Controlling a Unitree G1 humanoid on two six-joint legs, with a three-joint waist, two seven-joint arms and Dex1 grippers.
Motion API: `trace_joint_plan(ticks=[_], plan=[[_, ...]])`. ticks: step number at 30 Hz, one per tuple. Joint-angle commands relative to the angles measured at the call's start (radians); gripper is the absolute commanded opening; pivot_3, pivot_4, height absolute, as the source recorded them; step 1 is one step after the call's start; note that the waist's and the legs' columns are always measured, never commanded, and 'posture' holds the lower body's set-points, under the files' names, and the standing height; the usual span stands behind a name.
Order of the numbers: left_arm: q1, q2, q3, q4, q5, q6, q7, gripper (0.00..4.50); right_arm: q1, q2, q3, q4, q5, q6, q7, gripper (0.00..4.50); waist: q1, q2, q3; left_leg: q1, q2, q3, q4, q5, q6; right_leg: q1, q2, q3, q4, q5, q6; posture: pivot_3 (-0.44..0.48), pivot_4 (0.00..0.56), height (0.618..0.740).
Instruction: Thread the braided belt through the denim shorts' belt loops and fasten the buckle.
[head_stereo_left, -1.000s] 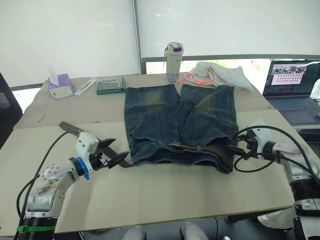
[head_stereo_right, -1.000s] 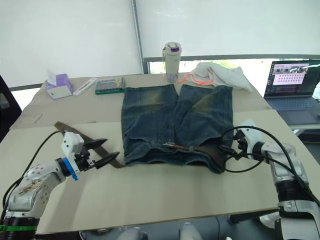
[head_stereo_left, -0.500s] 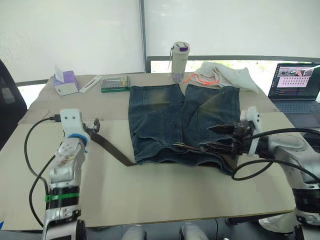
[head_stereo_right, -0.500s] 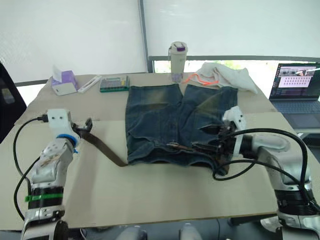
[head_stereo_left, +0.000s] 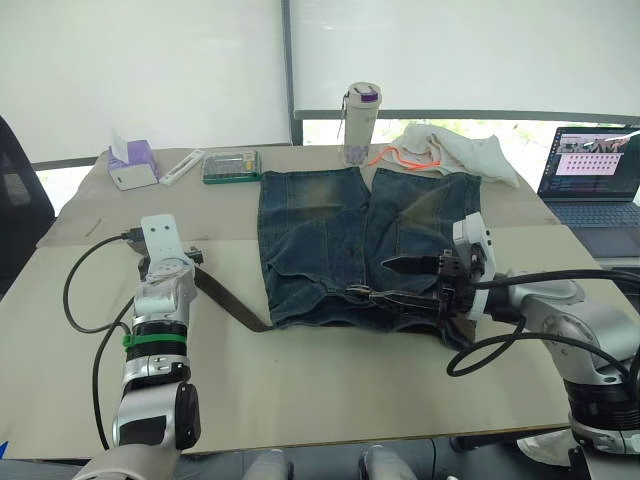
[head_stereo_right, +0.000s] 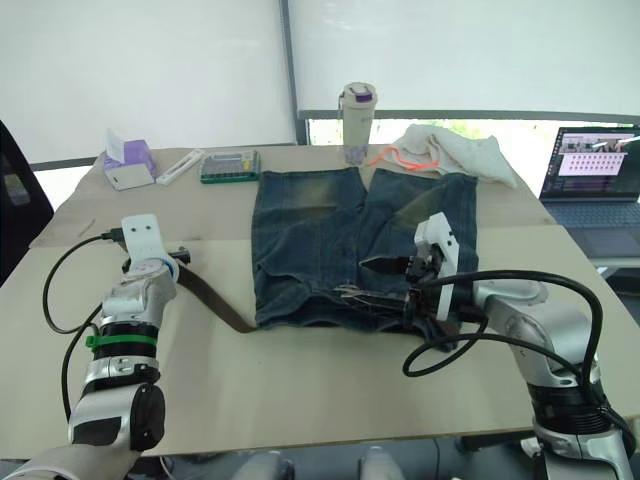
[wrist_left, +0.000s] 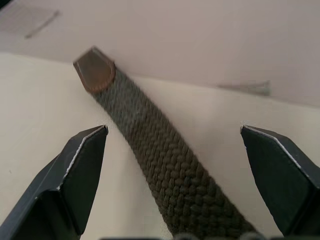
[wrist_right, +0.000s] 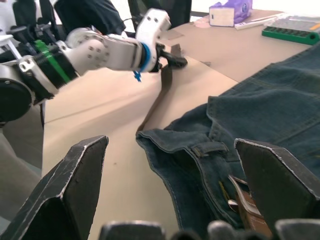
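The denim shorts lie flat mid-table, waistband toward me. The braided belt runs from the table at the left into the waistband and along it; its silver buckle sits near the waistband's middle. My left gripper stands open over the belt's free end, with the brown leather tip just beyond its fingers. My right gripper is open over the waistband, pointing left toward the buckle. A belt loop shows between its fingers.
At the table's back stand a purple tissue box, a green box, a bottle and a cream cloth with orange trim. A laptop sits at the far right. Black cables trail from both arms.
My left arm swung from the shorts' left corner to the belt's free end. My right gripper turned and slid left along the waistband toward the buckle.
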Motion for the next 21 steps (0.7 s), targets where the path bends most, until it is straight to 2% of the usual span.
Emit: trace_joint_plan(ticks=[1,3,6,12,17,21], plan=[[-0.036,0.016,0.004,0.040,0.021,-0.038,0.036,4.50,-0.010,0.003,-0.005,-0.032,0.022,-0.005,-0.009,4.49,0.000,0.000,0.000,0.000,0.000,0.000,0.000,0.000,0.000,0.000,0.000,0.000,0.000,0.000,0.000,0.000,0.150,0.740],[-0.037,0.018,0.006,0.053,0.022,-0.048,0.049,4.50,-0.009,0.002,-0.002,-0.028,0.020,-0.011,-0.011,4.49,0.000,0.000,0.000,0.000,0.000,0.000,0.000,0.000,0.000,0.000,0.000,0.000,0.000,0.000,0.000,0.000,0.150,0.740],[-0.019,0.007,0.030,0.030,0.007,-0.057,0.081,3.70,-0.011,0.006,0.000,-0.022,0.018,-0.016,-0.020,4.50,-0.001,0.000,0.000,0.000,0.000,-0.001,0.000,0.000,-0.001,0.000,0.000,0.000,0.000,0.000,0.000,0.000,0.150,0.740],[0.042,-0.033,0.073,-0.091,-0.016,-0.083,0.127,1.65,-0.009,0.007,0.009,0.002,0.003,-0.035,-0.018,4.50,-0.001,0.000,0.000,0.000,0.000,-0.001,0.000,0.000,-0.001,0.000,-0.001,0.000,0.000,0.000,0.000,0.000,0.150,0.740],[0.111,-0.068,0.099,-0.210,-0.045,-0.226,0.094,0.01,-0.013,0.018,0.017,0.012,-0.002,-0.042,-0.022,4.50,0.002,0.000,0.000,0.000,0.000,-0.001,0.000,0.001,-0.002,0.000,-0.001,0.000,0.000,0.001,-0.001,0.000,0.150,0.740],[0.176,-0.081,0.102,-0.320,-0.099,-0.327,-0.007,0.01,-0.011,0.030,0.018,0.013,-0.003,-0.042,-0.024,4.50,0.003,0.000,0.000,-0.001,0.001,-0.001,0.000,0.001,-0.004,-0.001,-0.001,0.000,0.000,0.001,-0.001,0.000,0.150,0.740]])
